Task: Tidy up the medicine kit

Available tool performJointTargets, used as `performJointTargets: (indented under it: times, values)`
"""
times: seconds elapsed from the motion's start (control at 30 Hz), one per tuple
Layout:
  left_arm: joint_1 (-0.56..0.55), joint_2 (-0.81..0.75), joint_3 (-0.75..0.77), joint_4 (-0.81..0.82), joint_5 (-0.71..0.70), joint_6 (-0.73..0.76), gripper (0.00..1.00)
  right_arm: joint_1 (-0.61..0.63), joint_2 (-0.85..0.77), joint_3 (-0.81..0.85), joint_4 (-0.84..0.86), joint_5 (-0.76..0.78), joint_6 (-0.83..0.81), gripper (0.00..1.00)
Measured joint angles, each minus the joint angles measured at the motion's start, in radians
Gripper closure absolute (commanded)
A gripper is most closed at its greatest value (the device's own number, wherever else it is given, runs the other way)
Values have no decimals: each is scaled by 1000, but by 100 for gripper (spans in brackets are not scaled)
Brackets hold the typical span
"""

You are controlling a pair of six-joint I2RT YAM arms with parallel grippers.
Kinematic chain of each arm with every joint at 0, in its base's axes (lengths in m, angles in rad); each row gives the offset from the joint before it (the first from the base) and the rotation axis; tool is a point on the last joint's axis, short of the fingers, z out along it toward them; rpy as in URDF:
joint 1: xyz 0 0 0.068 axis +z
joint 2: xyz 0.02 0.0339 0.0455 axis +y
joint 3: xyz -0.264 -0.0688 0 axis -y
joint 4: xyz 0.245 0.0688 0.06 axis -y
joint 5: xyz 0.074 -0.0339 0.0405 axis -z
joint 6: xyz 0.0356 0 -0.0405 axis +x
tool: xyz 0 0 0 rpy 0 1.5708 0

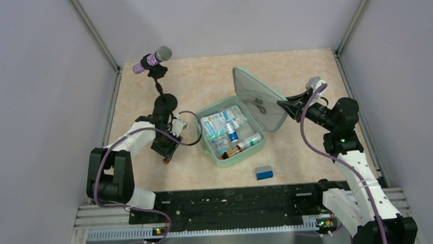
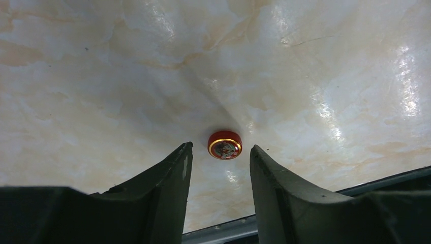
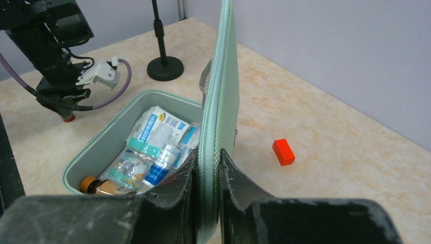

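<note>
The mint-green medicine kit (image 1: 226, 159) stands open mid-table, filled with packets and small bottles. Its lid (image 1: 258, 100) stands up with the pill icon showing. My right gripper (image 1: 286, 103) is shut on the lid's zipper edge (image 3: 216, 101); in the right wrist view the gripper (image 3: 208, 155) clamps it from both sides above the kit's base (image 3: 101, 140). My left gripper (image 1: 165, 152) points down left of the kit, open. In the left wrist view the left gripper (image 2: 221, 147) has a small round red tin (image 2: 224, 144) on the table just beyond its tips, untouched.
A small blue block (image 1: 264, 172) lies in front of the kit. A small orange-red block (image 3: 283, 152) lies on the table behind the lid. A microphone on a black stand (image 1: 155, 61) stands at the back left. Grey walls enclose the table.
</note>
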Motion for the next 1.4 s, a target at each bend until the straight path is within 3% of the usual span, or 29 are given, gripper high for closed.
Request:
performJointTargets:
  times: [0.2, 0.57, 0.9, 1.1, 1.23, 1.4]
  values:
    - [0, 9, -1, 11, -18, -6, 49, 0, 0, 0, 0, 0, -1, 86]
    - [6, 34, -27, 15, -26, -6, 58, 0, -1, 0, -2, 0, -4, 86]
    - [6, 43, -34, 10, -21, -6, 78, 0, -6, 0, -8, 0, -5, 86]
    - [7, 38, -21, -42, 33, -12, 83, 0, -6, 0, -9, 0, -10, 86]
    - [2, -21, 53, -129, 100, -13, 86, 0, -6, 0, -9, 0, -11, 87]
    - [-17, -100, 279, -208, 215, -32, 88, 0, -6, 0, -9, 0, -11, 86]
